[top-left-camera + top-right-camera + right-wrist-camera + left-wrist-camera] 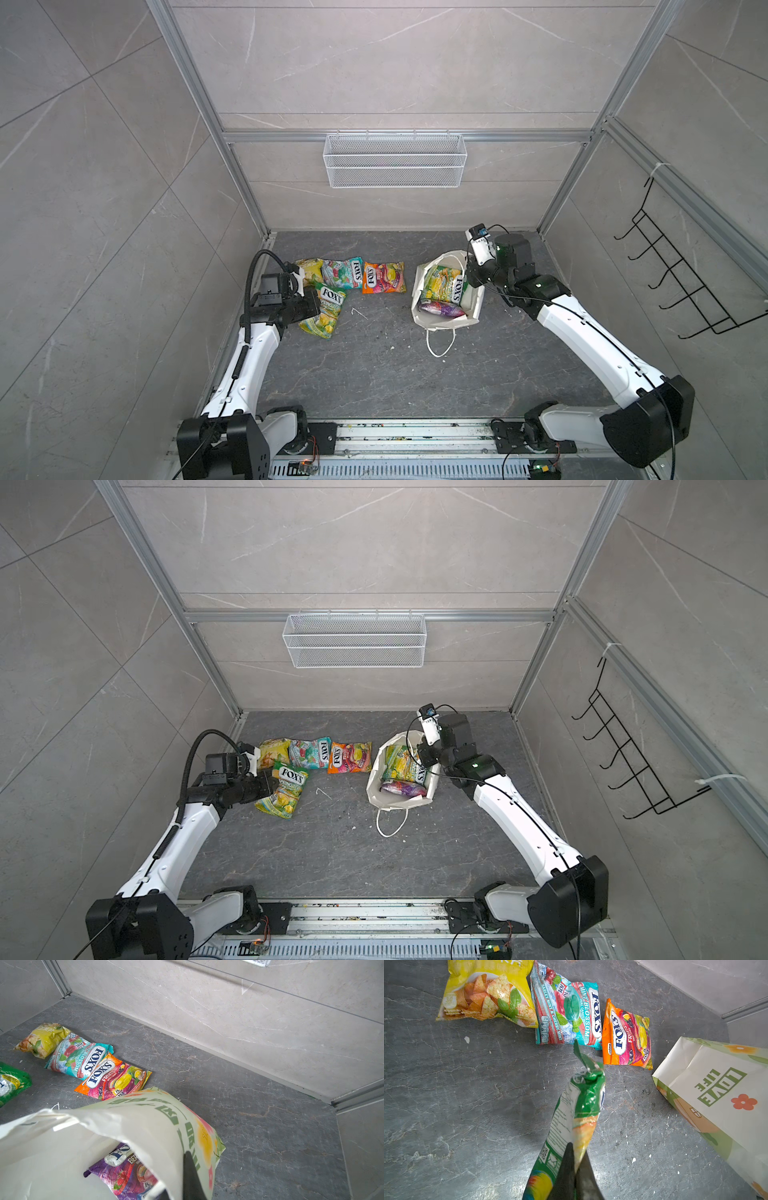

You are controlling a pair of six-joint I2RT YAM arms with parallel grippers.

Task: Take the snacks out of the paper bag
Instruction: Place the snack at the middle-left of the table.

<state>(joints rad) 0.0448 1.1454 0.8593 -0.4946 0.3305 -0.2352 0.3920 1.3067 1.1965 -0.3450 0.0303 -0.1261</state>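
**Top views.** In both top views a dark grey surface (pixel 374 374) carries one white paper bag (pixel 417 291), standing open on the robot's right side. The right pincer (pixel 469 277) reaches the bag's rim on the side away from the other arm. Two snacks lie inside the bag: a bagged green-yellow packet (pixel 442 284) and a purple packet (pixel 442 309). On the robot's left side, three packets lie in a row near the back wall: a yellow packet (pixel 311 270), a teal-red packet (pixel 343 273) and an orange packet (pixel 383 277). The left pincer (pixel 311 305) grips a held green-yellow packet (pixel 328 313) just in front of that row.

**Left wrist view.** The left pincer (pixel 576 1174) is pinched tight on one end of the held green-yellow packet (pixel 577 1109). The packet hangs over bare surface, and its shadow suggests it is lifted clear.

**Right wrist view.** The right pincer (pixel 177 1186) is clamped narrow on the paper bag (pixel 145 1122) at its rim, holding the mouth open. The purple packet (pixel 124 1167) shows inside.

**Step in hand.** The fourth packet appears about to be set down. The next move likely calls for lowering it beside the row and opening the left pincer. The left arm would then return to the bag for the last two.

**Count.** Six packets: three lying out, one held, two in the bag. One bag and two pincers.
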